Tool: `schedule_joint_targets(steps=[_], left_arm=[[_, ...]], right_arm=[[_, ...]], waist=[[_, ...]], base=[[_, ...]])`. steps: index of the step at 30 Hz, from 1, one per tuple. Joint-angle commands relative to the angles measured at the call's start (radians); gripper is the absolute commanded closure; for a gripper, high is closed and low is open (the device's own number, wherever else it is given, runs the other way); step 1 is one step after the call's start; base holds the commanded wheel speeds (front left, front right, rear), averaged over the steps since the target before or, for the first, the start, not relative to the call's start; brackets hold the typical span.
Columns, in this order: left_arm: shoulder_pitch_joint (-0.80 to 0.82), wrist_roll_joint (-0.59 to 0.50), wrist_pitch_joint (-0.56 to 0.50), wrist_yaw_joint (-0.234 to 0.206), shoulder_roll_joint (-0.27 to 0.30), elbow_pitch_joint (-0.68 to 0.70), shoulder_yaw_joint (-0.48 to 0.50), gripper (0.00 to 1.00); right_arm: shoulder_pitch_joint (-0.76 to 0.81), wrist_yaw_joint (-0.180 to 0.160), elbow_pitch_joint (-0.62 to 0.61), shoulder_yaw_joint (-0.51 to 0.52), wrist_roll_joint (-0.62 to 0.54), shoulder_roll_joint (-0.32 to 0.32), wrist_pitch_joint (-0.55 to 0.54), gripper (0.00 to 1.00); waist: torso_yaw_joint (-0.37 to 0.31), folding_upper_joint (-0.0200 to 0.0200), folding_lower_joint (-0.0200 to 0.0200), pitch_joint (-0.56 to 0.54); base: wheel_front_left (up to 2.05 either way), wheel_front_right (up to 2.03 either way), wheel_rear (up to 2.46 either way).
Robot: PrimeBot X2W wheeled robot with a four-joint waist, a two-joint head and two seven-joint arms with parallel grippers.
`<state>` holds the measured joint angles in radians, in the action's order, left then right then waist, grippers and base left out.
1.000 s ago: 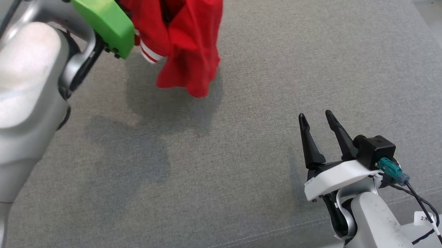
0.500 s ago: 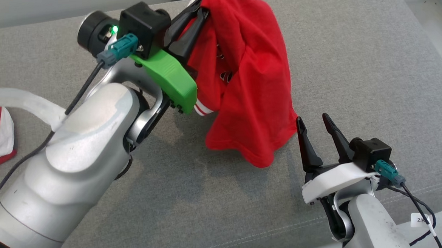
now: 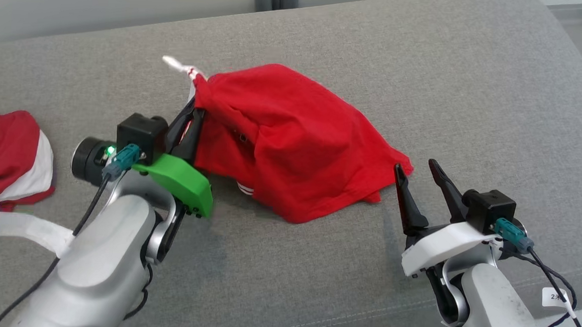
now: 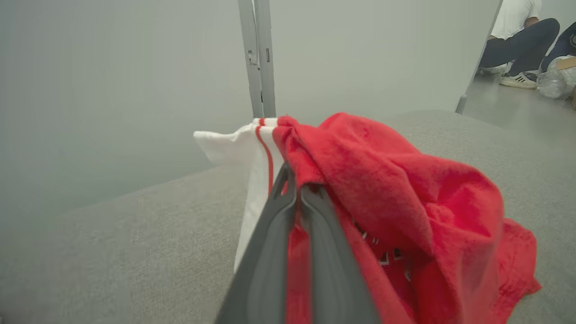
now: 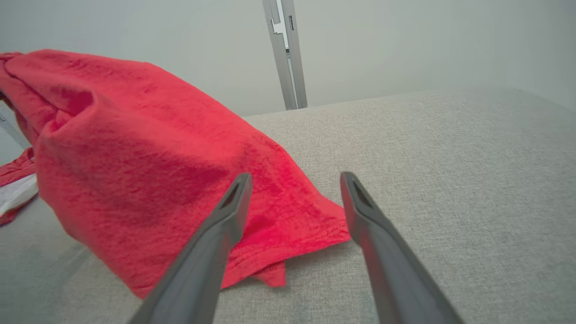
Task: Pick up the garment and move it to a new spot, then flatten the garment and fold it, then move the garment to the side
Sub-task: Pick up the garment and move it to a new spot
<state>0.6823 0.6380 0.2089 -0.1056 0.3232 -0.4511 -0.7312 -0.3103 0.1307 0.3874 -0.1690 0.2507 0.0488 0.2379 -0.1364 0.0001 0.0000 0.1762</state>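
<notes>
— Where is the red shirt (image 3: 297,144) now?
— From the left: another red and white cloth (image 3: 7,153) lies apart. Then the left gripper (image 3: 193,116), pinching the shirt's striped edge. The shirt is heaped on the grey cushion (image 3: 474,93), its length running left to right.
— And the right gripper (image 3: 414,165)?
— Its jaws are spread and it holds nothing. It is just beside the shirt's right corner, nothing between.

The garment (image 3: 297,144) was red with a white, red-striped cuff (image 4: 234,144). The sofa (image 3: 474,93) was plain grey. Another cloth (image 3: 2,153) was red and white.
</notes>
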Motion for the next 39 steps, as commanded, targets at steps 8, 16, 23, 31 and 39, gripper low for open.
schedule_joint_targets(steps=[8, 16, 23, 31, 39], left_arm=[[-0.186, 0.038, 0.047, -0.028, -0.019, -0.033, 0.024, 1.00], [-0.297, 0.046, 0.056, -0.015, -0.066, -0.073, 0.051, 1.00], [-0.345, 0.014, 0.057, -0.007, -0.097, -0.062, 0.106, 0.00], [-0.428, -0.045, 0.056, -0.021, -0.100, 0.043, 0.209, 0.00], [-0.432, -0.109, 0.056, -0.013, -0.070, 0.103, 0.277, 0.00]], right_arm=[[0.036, 0.000, -0.017, -0.002, -0.014, 0.003, -0.022, 0.00], [0.055, 0.000, -0.031, 0.000, -0.019, 0.003, -0.035, 0.00], [0.062, 0.000, -0.039, 0.003, -0.025, 0.003, -0.044, 0.00], [0.079, 0.000, -0.043, 0.006, -0.022, 0.003, -0.048, 0.00], [0.071, 0.000, -0.058, 0.005, -0.028, 0.003, -0.058, 0.00]], waist=[[0.076, -0.0001, 0.0000, -0.040], [0.105, -0.0001, 0.0000, -0.050], [0.123, -0.0001, 0.0000, -0.064], [0.135, -0.0001, 0.0000, -0.082], [0.138, -0.0001, 0.0000, -0.082]], base=[[0.00, 0.00, 0.00], [0.00, 0.00, 0.00], [0.00, 0.00, 0.00], [0.00, 0.00, 0.00], [0.00, 0.00, 0.00]])
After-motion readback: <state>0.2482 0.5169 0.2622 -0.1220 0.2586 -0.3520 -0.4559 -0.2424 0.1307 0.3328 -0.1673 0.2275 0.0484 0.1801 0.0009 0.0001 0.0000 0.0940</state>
